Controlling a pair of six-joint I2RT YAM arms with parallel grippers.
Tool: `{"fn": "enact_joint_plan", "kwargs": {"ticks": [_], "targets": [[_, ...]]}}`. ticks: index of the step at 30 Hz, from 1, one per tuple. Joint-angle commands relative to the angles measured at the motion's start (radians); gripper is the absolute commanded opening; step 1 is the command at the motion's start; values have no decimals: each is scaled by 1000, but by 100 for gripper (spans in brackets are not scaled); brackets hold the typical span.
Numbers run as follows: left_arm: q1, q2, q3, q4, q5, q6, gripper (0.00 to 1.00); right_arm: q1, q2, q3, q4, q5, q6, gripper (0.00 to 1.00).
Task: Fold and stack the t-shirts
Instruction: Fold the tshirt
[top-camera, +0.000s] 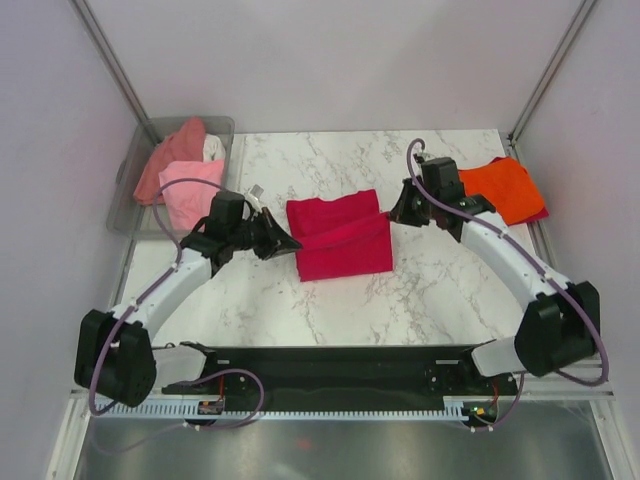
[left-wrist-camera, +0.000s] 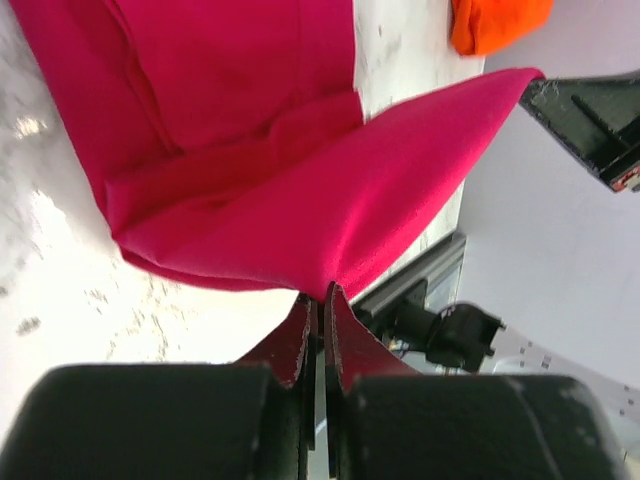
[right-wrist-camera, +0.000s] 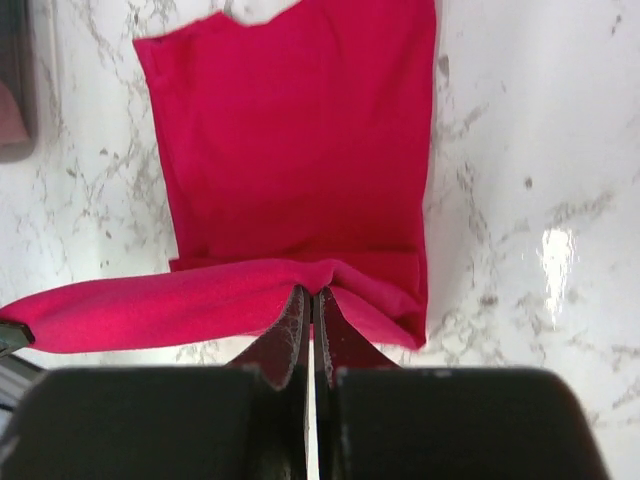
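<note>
Crimson t-shirt (top-camera: 340, 238) is laid mid-way across the marble table (top-camera: 430, 290), folded to a near-square panel. One band of it is lifted and pulled taut, with its long axis running left to right and the right end slightly farther back. The left end is pinched by the left gripper (top-camera: 283, 241), jaws clamped tight on the fabric. The right end is pinched the same way by the right gripper (top-camera: 396, 213). An orange t-shirt (top-camera: 505, 187) is seen far right. A pink t-shirt (top-camera: 190, 190) and a salmon t-shirt (top-camera: 170, 160) are draped in the grey bin (top-camera: 125, 205) far left.

Top camera looks down; wrist cameras closely share crimson t-shirt (right-wrist-camera: 300, 150).
</note>
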Motion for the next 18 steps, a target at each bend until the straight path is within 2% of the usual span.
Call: {"fn": "enact_joint_plan", "kwargs": {"ticks": [1,7,8,9,10,11,12,13,14,15,18], "targets": [[55,93,101,34,0,36,2,-26,111,123,69,49,-27,0],[134,328,278,75,-6,53,2,-43,355,327,112,29,-29,0],[151,419,302,80,-15,53,2,-49,426,383,130,23,-32,2],[162,464,357,81,-9,50,4,-52,463,414,144,0,-35,11],[173,520,388,84,0,50,11,-54,503,448,155,-12,-34,50],[186,563,444,93,6,47,23,-60,577,507,182,-19,-28,69],[190,644,477,97,8,45,55,-61,608,531,198,-14,-17,80],[193,675,506,97,13,48,71,-64,634,552,201,-16,-14,86],[194,696,529,94,26,51,89,-69,661,577,207,-25,-15,87],[194,710,554,94,28,53,99,-69,660,573,221,-41,-21,88],[187,666,519,100,-26,86,100,-69,593,456,311,-52,-41,87]]}}
